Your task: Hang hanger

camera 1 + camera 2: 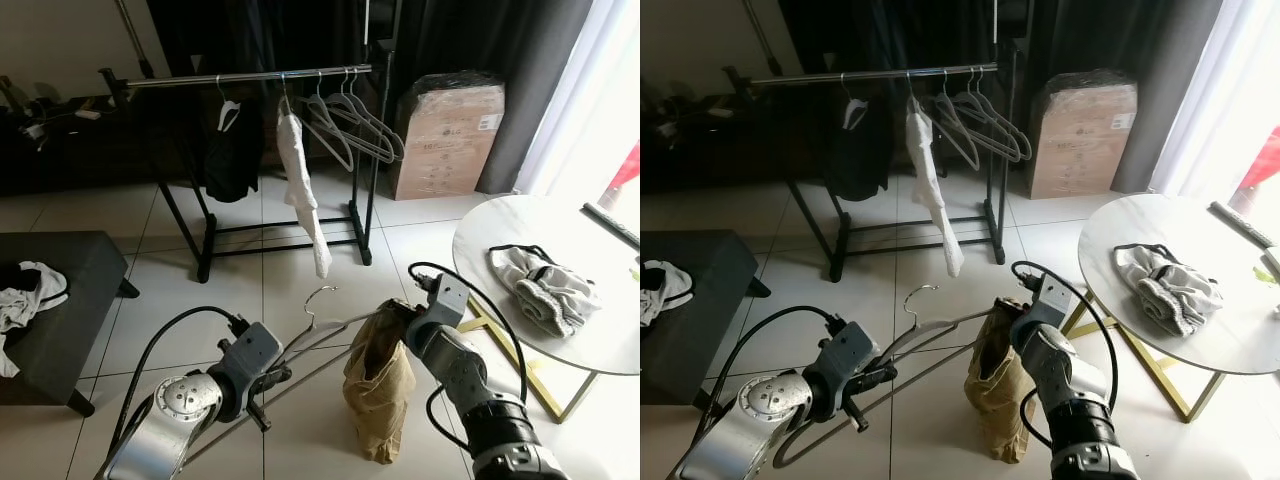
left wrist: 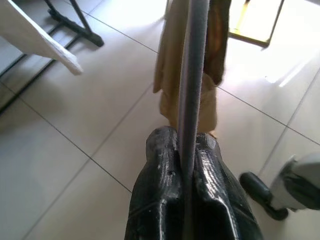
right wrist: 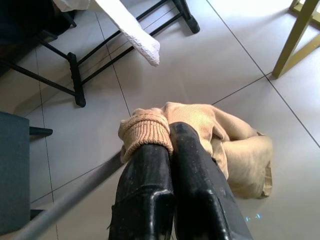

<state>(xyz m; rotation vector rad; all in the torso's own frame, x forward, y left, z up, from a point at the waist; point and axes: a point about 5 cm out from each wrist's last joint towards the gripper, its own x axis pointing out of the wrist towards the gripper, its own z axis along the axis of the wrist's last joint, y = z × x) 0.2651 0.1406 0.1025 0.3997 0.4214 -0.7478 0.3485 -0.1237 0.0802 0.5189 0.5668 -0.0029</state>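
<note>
A grey hanger [image 1: 318, 330] is held low over the tiled floor, its hook [image 1: 315, 297] pointing up. My left gripper [image 1: 272, 378] is shut on its left shoulder. A tan garment [image 1: 378, 385] hangs from the hanger's right end. My right gripper [image 1: 398, 318] is shut on the garment's knitted top edge [image 3: 145, 131]. Further back stands the black clothes rack with its silver rail [image 1: 250, 76], carrying a black top [image 1: 232, 150], a white cloth [image 1: 300, 190] and several bare hangers [image 1: 350, 125].
A round white table [image 1: 590, 340] with a grey-white garment [image 1: 540, 282] stands at the right on gold legs. A dark bench [image 1: 70, 290] with a white cloth [image 1: 25, 295] is on the left. A wrapped cardboard box [image 1: 447, 135] stands behind the rack.
</note>
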